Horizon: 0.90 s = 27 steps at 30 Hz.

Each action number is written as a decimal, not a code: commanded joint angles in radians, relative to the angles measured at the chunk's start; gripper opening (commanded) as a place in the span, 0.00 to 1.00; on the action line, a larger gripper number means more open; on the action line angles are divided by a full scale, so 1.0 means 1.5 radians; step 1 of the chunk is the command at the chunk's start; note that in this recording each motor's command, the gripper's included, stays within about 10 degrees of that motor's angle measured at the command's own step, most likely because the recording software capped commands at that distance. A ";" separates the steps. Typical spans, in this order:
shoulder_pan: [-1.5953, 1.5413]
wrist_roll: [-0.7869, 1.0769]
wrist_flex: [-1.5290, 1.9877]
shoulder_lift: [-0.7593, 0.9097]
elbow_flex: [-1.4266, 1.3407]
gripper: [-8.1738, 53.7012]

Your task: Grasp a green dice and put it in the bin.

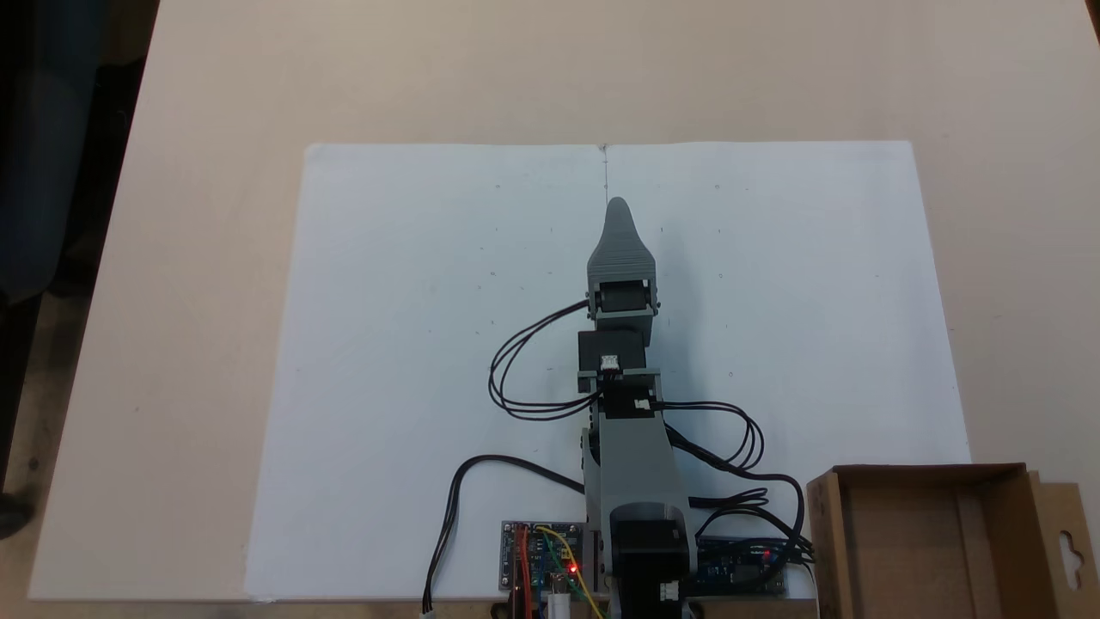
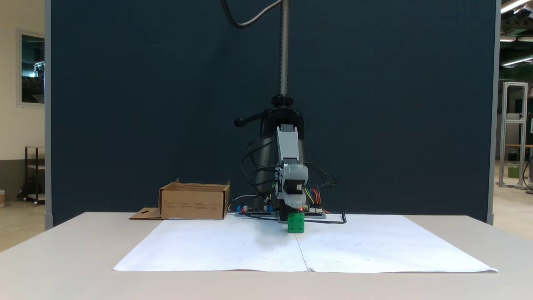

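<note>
Claw (image 2: 295, 210) held level above the table, reaching out past the green dice (image 2: 296, 223), seen head-on in a fixed view; from above (image 1: 617, 211) a single grey tapered jaw covering whatever lies beneath. Not clenched on the cube; the jaws stacked one behind the other for both cameras. Green dice apparently on the white paper sheet (image 2: 233, 250), near the centre crease, under the arm's wrist, behind the claw tip and well below it. Darker pips visible on its front face. Grey arm (image 1: 632, 464) stretched out from the base over the sheet's middle, black cables (image 1: 524, 370) looping off both sides. Circuit boards (image 1: 541, 559) with red lights beside the base at the sheet's near edge. Bin (image 1: 928, 542), a brown cardboard box with open top, at the lower right from above, well apart from the dice; flap with hang-hole (image 1: 1066, 550) on its outer side. Beige desk (image 1: 215, 172) beneath everything, dark blue partition (image 2: 145, 104) behind.
</note>
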State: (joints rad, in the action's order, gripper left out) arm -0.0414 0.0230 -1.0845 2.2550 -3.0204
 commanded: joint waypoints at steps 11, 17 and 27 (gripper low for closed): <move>-0.002 -0.050 0.525 0.075 0.316 0.84; -0.015 -0.062 0.787 0.076 0.439 0.84; 0.041 -0.124 1.147 0.077 0.618 0.84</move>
State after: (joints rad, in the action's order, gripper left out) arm 0.0015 -0.1135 0.5262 2.2550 -2.1215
